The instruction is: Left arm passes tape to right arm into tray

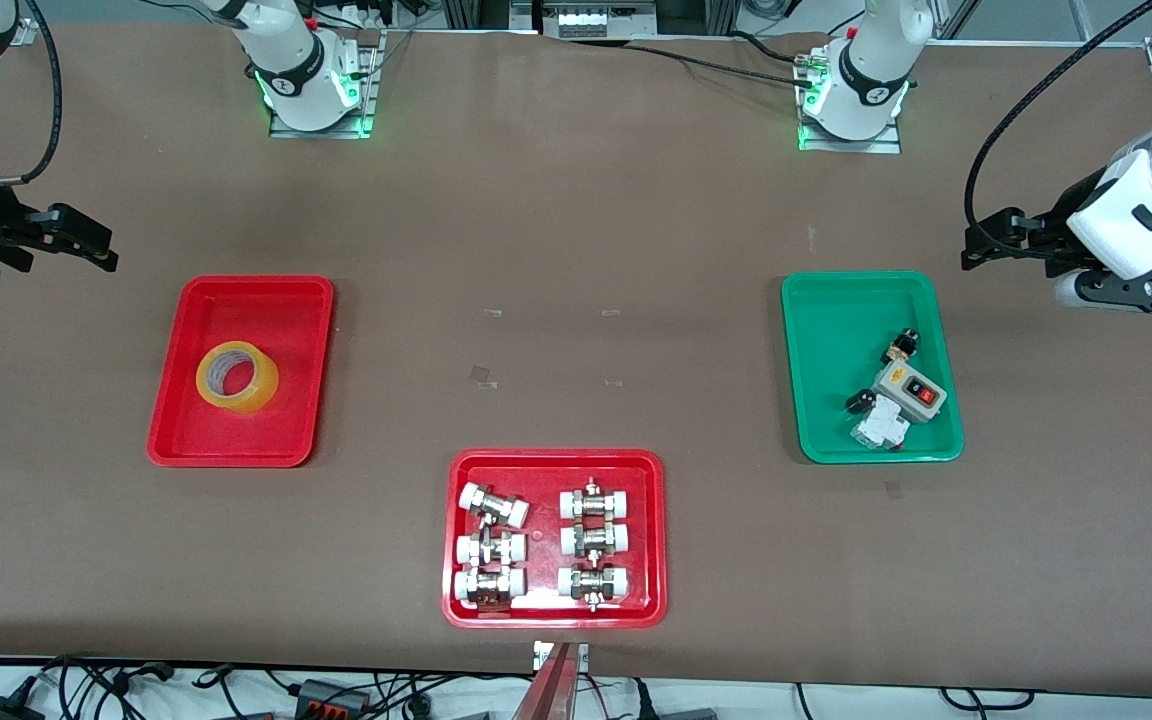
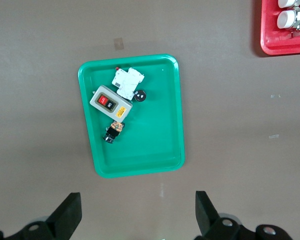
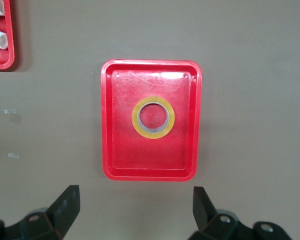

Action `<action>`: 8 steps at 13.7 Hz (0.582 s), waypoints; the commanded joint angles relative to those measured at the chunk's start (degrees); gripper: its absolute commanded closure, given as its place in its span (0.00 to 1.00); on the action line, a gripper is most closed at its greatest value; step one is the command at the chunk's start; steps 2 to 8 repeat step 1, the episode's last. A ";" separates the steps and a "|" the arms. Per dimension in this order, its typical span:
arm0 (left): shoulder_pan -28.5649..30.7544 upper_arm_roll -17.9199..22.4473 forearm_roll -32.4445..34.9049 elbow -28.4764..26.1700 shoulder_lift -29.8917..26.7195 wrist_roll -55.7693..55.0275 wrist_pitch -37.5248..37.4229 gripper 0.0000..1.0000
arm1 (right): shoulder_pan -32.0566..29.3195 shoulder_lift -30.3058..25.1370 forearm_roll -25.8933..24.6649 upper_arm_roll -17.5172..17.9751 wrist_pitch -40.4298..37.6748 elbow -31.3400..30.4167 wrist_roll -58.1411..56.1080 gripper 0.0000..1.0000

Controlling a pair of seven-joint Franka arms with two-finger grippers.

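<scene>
The yellow tape roll lies flat in the plain red tray toward the right arm's end of the table. It also shows in the right wrist view, in the middle of that tray. My right gripper is open and empty, up over bare table beside the tray; its jaws stand wide apart. My left gripper is open and empty, up over bare table at the left arm's end, beside the green tray; its jaws also stand wide apart.
A green tray holds a grey switch box and small electrical parts; it also shows in the left wrist view. A red tray of white-capped metal fittings sits nearest the front camera, mid-table.
</scene>
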 commanded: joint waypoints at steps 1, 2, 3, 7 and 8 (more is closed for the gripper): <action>-0.24 0.22 -1.02 -0.57 -0.91 -0.32 0.23 0.00 | -0.72 -1.50 0.00 0.72 -0.35 -0.99 -0.22 0.00; -0.24 0.22 -1.02 -0.57 -0.91 -0.32 0.23 0.00 | -0.72 -1.50 0.00 0.72 -0.35 -0.99 -0.22 0.00; -0.24 0.22 -1.02 -0.57 -0.91 -0.32 0.23 0.00 | -0.72 -1.50 0.00 0.72 -0.35 -0.99 -0.22 0.00; -0.24 0.22 -1.02 -0.57 -0.91 -0.32 0.23 0.00 | -0.72 -1.50 0.00 0.72 -0.35 -0.99 -0.22 0.00; -0.24 0.22 -1.02 -0.57 -0.91 -0.32 0.23 0.00 | -0.72 -1.50 0.00 0.72 -0.35 -0.99 -0.22 0.00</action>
